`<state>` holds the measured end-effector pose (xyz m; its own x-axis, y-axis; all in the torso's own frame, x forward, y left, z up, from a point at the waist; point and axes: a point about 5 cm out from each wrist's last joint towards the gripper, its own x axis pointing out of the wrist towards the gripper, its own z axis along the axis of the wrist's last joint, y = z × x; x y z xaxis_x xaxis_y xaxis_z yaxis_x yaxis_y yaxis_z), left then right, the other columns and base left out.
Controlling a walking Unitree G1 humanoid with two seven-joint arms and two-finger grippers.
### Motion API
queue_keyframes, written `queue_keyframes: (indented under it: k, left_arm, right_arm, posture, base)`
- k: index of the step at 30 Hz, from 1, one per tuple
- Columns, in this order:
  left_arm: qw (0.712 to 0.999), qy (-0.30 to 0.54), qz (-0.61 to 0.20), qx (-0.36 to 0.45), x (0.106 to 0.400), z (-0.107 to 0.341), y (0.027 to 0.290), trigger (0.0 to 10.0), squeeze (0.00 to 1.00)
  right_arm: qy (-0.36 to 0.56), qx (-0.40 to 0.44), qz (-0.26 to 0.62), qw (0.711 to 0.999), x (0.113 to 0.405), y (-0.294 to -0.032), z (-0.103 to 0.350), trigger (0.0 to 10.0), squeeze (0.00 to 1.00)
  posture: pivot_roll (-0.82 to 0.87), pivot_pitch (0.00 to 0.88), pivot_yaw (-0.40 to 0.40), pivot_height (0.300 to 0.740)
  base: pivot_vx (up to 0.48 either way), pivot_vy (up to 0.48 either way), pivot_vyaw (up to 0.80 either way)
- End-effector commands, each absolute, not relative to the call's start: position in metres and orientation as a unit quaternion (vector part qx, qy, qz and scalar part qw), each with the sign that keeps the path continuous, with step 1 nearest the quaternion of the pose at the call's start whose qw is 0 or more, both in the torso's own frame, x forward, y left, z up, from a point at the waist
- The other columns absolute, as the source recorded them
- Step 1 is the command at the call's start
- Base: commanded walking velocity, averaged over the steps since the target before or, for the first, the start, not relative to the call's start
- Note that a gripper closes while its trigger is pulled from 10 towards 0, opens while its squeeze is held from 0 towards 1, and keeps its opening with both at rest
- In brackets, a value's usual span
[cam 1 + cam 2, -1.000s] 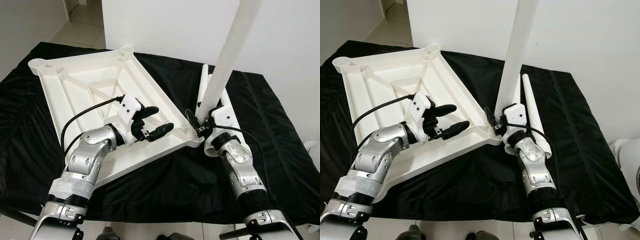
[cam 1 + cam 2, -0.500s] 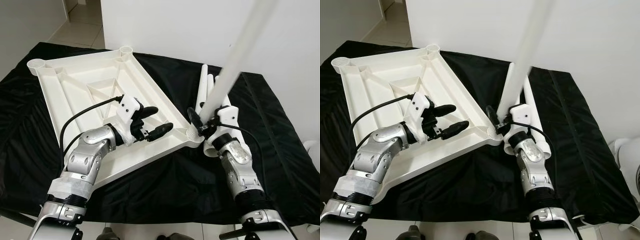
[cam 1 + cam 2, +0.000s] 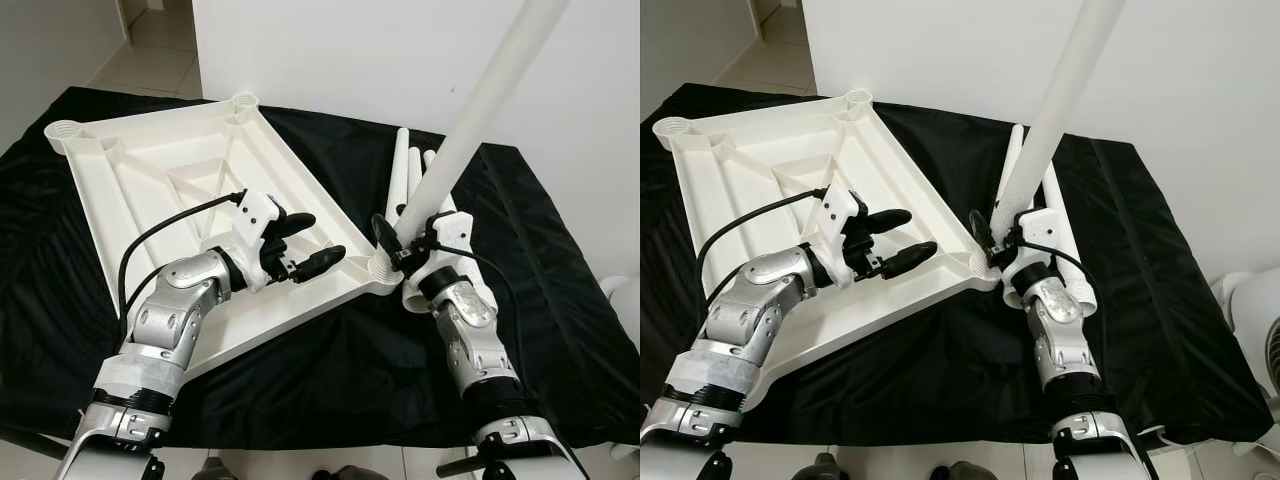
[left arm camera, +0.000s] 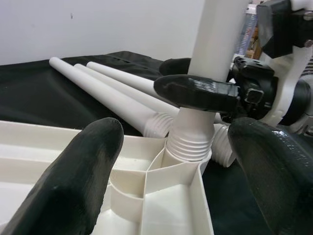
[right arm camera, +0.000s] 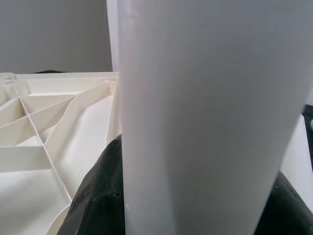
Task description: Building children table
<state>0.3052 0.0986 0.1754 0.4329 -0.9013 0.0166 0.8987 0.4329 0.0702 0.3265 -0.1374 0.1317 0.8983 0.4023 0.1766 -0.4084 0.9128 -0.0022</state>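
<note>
Working from the upturned tabletop (image 3: 180, 190), a stiff ribbed moulding on the black-draped counter (image 3: 560, 300), we judge it light and prone to sliding, so the left hand (image 3: 310, 243), fingers spread wide, hovers above its near rim. The right hand (image 3: 398, 245) grips the smooth, rigid leg (image 3: 470, 130) low, near its threaded end at the corner socket (image 4: 188, 147); three spare legs (image 4: 107, 90) lie just beside.

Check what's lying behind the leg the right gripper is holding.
Behind the held leg, gripped by the right gripper, spare white legs lie on the black cloth. Three show; their threaded ends are partly covered.
</note>
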Motion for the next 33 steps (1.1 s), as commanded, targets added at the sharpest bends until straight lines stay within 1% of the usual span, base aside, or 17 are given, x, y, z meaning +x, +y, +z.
queue_keyframes:
  k: [1, 5, 9, 12, 19, 26, 28, 29, 31, 33]
  left_arm:
    - [0.848, -0.026, -0.529, 0.026, 0.305, 0.177, 0.097, 10.0, 0.0]
    - [0.848, -0.027, -0.528, 0.026, 0.305, 0.177, 0.097, 10.0, 0.0]
    - [0.849, -0.026, -0.528, 0.025, 0.305, 0.176, 0.097, 10.0, 0.0]
    - [0.848, -0.026, -0.528, 0.025, 0.304, 0.176, 0.096, 10.0, 0.0]
    - [0.851, -0.025, -0.525, 0.024, 0.304, 0.176, 0.099, 10.0, 0.0]
    - [0.849, -0.025, -0.527, 0.024, 0.304, 0.176, 0.099, 10.0, 0.0]
    - [0.848, -0.025, -0.528, 0.025, 0.304, 0.176, 0.098, 10.0, 0.0]
    - [0.848, -0.025, -0.528, 0.025, 0.304, 0.176, 0.098, 10.0, 0.0]
    - [0.848, -0.025, -0.529, 0.024, 0.304, 0.176, 0.097, 10.0, 0.0]
    - [0.847, -0.025, -0.53, 0.024, 0.304, 0.176, 0.097, 10.0, 0.0]
  right_arm:
    - [0.017, 0.028, 0.182, 0.983, 0.322, -0.139, 0.095, 10.0, 0.0]
    - [0.018, 0.027, 0.167, 0.985, 0.325, -0.137, 0.097, 10.0, 0.0]
    - [0.0, 0.021, 0.156, 0.988, 0.325, -0.125, 0.103, 10.0, 0.0]
    - [-0.001, 0.019, 0.152, 0.988, 0.323, -0.123, 0.103, 10.0, 0.0]
    - [-0.009, 0.019, 0.145, 0.989, 0.312, -0.119, 0.097, 10.0, 0.0]
    - [-0.019, 0.023, 0.091, 0.995, 0.31, -0.121, 0.101, 10.0, 0.0]
    - [-0.02, 0.014, 0.045, 0.999, 0.31, -0.119, 0.106, 10.0, 0.0]
    - [-0.02, 0.014, 0.045, 0.999, 0.31, -0.119, 0.106, 10.0, 0.0]
    - [-0.009, 0.013, -0.015, 1.0, 0.31, -0.12, 0.107, 10.0, 0.0]
    - [-0.006, 0.017, -0.03, 0.999, 0.31, -0.119, 0.107, 10.0, 0.0]
  posture:
    - [0.07, 0.04, -0.099, 0.74]
    - [0.07, 0.04, -0.099, 0.74]
    - [0.07, 0.036, -0.103, 0.74]
    - [0.07, 0.037, -0.105, 0.74]
    - [0.07, 0.035, -0.108, 0.74]
    - [0.06, 0.033, -0.11, 0.74]
    - [0.06, 0.033, -0.11, 0.74]
    - [0.06, 0.033, -0.11, 0.74]
    - [0.06, 0.032, -0.109, 0.74]
    - [0.06, 0.033, -0.109, 0.74]
  base:
    - [0.0, 0.0, 0.0]
    - [0.0, 0.0, 0.0]
    - [0.0, 0.0, 0.0]
    - [0.0, 0.0, 0.0]
    - [0.0, 0.0, 0.0]
    - [0.0, 0.0, 0.0]
    - [0.0, 0.0, 0.0]
    - [0.0, 0.0, 0.0]
    - [0.0, 0.0, 0.0]
    - [0.0, 0.0, 0.0]
